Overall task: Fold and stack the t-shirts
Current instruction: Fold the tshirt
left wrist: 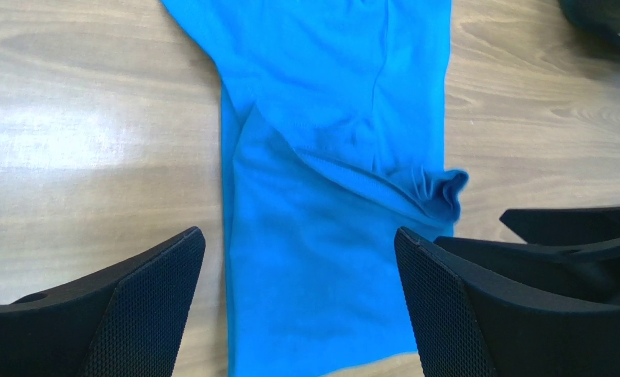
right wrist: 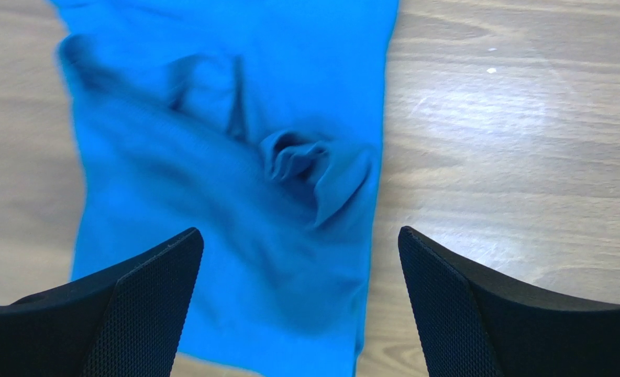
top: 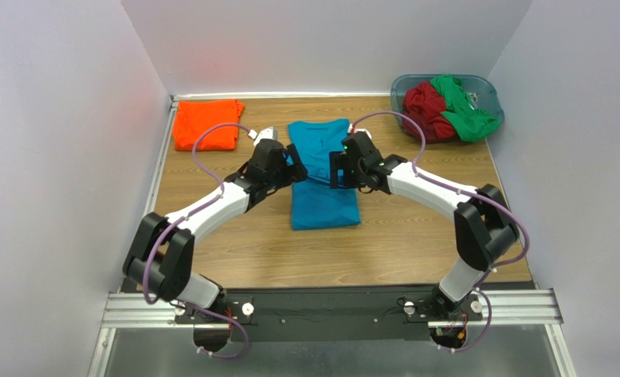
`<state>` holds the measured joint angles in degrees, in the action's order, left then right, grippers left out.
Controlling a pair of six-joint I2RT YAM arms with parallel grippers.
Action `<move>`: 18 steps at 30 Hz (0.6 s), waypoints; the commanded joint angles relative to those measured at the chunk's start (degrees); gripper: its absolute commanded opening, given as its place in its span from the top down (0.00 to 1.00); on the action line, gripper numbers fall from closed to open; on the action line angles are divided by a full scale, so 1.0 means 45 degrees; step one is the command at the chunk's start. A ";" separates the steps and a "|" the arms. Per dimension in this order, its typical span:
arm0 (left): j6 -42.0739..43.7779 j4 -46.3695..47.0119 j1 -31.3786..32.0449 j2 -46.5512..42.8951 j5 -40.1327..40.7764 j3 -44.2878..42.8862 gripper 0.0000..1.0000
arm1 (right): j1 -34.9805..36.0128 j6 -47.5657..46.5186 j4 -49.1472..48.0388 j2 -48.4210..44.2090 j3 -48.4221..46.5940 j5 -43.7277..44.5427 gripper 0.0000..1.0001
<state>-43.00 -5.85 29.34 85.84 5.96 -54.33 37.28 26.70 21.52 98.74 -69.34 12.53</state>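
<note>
Teal-blue t-shirt (top: 325, 206) lay partly folded at the centre of the table (top: 415, 236), with a bunched fold of cloth on top. Left gripper (left wrist: 297, 236) and right gripper (right wrist: 299, 232) hovered over it, jaws apart, holding nothing. Orange t-shirt (top: 205, 124) lay folded at far left. Dark red t-shirt (top: 426, 106) and green t-shirt (top: 464, 114) sat crumpled in the tub (top: 404, 82) at far right.

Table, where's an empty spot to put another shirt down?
The biggest bare wood is the near strip of the table, between the teal shirt and the arm bases. A smaller patch lies between the teal shirt and the tub. Crowded: the middle, under the left gripper and right gripper, and the far-left corner with the orange shirt.
</note>
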 commanded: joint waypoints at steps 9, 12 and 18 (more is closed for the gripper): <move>-0.1225 0.0342 0.0003 -0.3312 -0.0737 0.3301 0.02 | 0.0017 -0.0426 -0.1148 -0.0712 0.1386 -0.4717 0.00; -0.1400 0.0362 0.0022 -0.3684 -0.0854 0.3867 0.02 | 0.0017 -0.0483 -0.1422 0.0066 0.1192 -0.4564 0.00; -0.1615 0.0381 0.0022 -0.4251 -0.0972 0.4493 0.02 | -0.0003 -0.0932 -0.1559 0.1454 -0.0096 -0.3530 0.00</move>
<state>-48.95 -5.19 29.36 69.04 2.92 -35.53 37.28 24.53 16.36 101.65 -65.47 -5.21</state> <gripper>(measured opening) 0.983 0.998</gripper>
